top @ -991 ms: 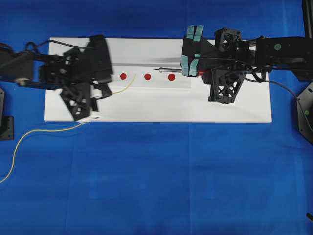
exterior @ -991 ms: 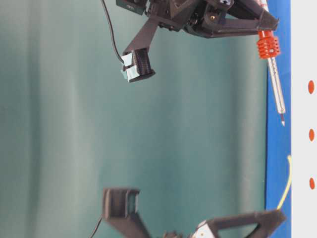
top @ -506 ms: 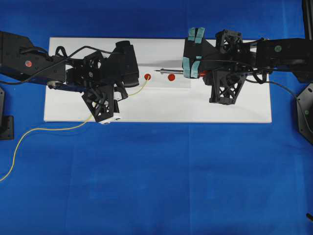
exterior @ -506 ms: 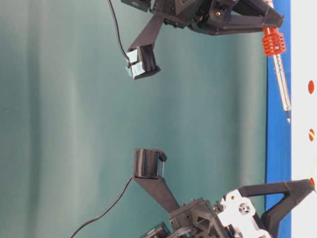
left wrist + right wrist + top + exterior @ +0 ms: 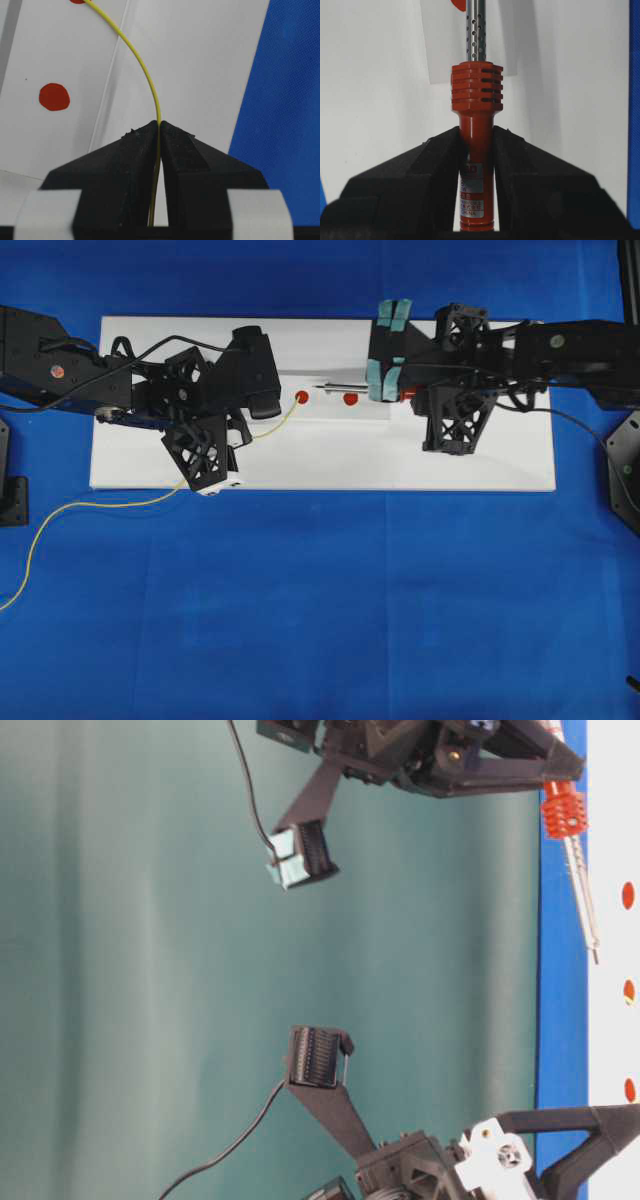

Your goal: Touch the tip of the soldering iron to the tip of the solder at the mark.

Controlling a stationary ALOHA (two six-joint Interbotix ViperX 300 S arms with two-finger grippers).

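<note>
White board point(image 5: 320, 460) on blue cloth carries both tools: left gripper point(image 5: 159, 131), clamped on thin yellow solder wire point(image 5: 272, 425), has its tip at the middle red mark point(image 5: 302, 397), while right gripper point(image 5: 476, 150), closed on the red-handled, silver-shafted soldering iron point(image 5: 476, 85), remains just short; contact outstanding.

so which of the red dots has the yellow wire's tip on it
The left one of the two visible round red dots on the white board: the thin yellow solder wire ends at it, while the other red dot lies under the silver iron shaft.

soldering iron point(image 5: 476, 150) handle label, "CHINA" legible, remaining print blurred
</note>
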